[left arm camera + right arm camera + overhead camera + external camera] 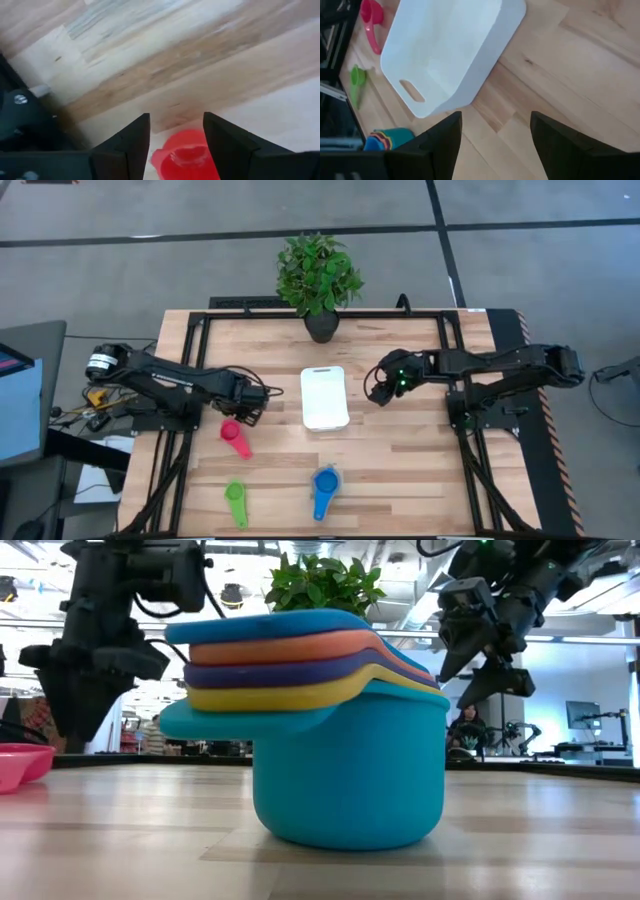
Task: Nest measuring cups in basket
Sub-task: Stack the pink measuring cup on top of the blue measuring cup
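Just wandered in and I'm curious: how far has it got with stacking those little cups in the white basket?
Partly done: four cups sit nested in the teal cup, but on the table, not in the basket, which looks empty. In hand: the left gripper, jaws open, hovers over the pink cup. The green cup also waits. The right gripper holds nothing.

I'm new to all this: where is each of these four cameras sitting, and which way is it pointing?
High view: above the table, looking straight down; both arms show, beside the basket.
Low view: at tabletop height, looking level; nested stack of cups fills it, arms hang above.
Left wrist view: on the left arm, looking down past the open left gripper at the pink cup.
Right wrist view: on the right arm, past the open right gripper, at the basket.
Shared: the high and right wrist views both show the basket, pink cup and green cup.
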Controlling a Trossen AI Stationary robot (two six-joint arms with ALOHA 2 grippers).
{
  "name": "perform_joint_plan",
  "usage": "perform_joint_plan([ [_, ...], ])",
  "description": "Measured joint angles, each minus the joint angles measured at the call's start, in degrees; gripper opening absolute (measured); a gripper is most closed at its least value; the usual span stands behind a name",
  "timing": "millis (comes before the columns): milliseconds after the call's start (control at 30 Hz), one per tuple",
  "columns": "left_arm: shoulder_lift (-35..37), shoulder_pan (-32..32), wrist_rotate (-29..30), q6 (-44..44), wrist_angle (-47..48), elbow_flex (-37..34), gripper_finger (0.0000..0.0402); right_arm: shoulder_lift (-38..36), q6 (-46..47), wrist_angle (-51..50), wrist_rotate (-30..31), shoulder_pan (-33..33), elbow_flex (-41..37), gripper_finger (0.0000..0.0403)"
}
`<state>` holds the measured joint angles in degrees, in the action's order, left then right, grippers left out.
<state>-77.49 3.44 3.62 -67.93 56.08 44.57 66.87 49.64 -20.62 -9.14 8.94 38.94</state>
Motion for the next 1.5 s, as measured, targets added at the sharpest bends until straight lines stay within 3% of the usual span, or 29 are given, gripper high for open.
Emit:
perform_joint_plan([
  [267, 8.7, 4.4, -1.3, -6.1, 0.3, -2.1, 0.0173, 0.0, 0.0, 0.2, -3.0, 3.1, 0.0, 0.0260],
  [400, 12.4, 7.7, 2.4, -10.6, 0.3, -2.8, 0.0173, 0.0, -0.2, 0.3, -3.0, 3.1, 0.0, 0.0260],
  [500, 12.8, 8.8, 3.5, -11.7, -1.8, -4.8, 0.0173, 0.0, -1.0, 0.9, -3.0, 3.6, 0.0, 0.0260],
  [733, 12.6, 9.1, -2.0, -14.8, -9.8, -10.9, 0.0173, 0.0, -1.1, 2.9, -3.0, 5.9, 0.0, 0.0260],
  [1233, 12.6, 9.5, -3.2, -15.5, -9.1, -10.9, 0.0173, 0.0, 0.7, 3.2, -3.2, 5.8, 0.0, 0.0260],
  [1500, 12.7, 9.5, -4.2, -13.7, -6.9, -7.3, 0.0173, 0.0, 1.6, 3.1, -3.2, 5.8, 0.0, 0.0260],
])
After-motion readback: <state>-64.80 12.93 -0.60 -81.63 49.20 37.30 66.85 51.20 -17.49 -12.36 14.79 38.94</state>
